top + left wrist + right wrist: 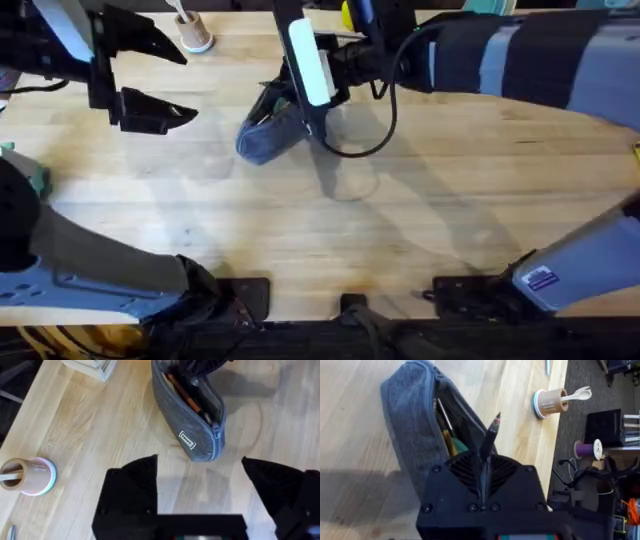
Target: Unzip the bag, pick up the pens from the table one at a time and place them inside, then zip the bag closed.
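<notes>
Pen (490, 440) tip-first toward open bag (415, 425)

Count: 1 bag (268, 135), grey-blue, lying on 1 wooden worktop (400, 220). 1 dark pen (489, 442) in the right hand (484, 480), over the open bag; inside the bag at least 1 orange item (184, 394), exact no. cannot be told. 1 small tan cup (194, 32) with 1 light utensil in it. 2 robot hands in total, incl. the left hand (165, 80). 1 purple thread spool (587, 450) beside the worktop.
</notes>
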Robot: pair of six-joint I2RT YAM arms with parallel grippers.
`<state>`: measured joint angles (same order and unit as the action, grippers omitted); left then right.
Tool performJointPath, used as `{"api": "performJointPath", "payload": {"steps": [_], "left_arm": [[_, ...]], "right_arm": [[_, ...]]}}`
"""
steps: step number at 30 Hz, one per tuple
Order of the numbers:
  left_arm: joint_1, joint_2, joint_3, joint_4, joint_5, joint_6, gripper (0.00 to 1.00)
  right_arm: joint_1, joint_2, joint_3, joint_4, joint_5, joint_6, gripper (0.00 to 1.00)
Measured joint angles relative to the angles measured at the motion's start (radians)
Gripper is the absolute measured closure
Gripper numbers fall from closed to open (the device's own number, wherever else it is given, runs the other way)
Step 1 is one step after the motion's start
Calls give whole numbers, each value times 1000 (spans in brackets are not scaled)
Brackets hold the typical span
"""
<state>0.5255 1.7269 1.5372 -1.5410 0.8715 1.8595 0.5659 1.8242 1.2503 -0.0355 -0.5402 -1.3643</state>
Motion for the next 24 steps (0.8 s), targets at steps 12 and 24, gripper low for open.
{"api": "performJointPath", "payload": {"steps": [12, 24], "left_arm": [[0, 0, 0, 29, 0, 0, 6], [0, 0, 0, 30, 0, 0, 6]], "right_arm": [[0, 45, 3, -73, -6, -52, 968], [0, 75, 11, -107, -21, -61, 960]]}}
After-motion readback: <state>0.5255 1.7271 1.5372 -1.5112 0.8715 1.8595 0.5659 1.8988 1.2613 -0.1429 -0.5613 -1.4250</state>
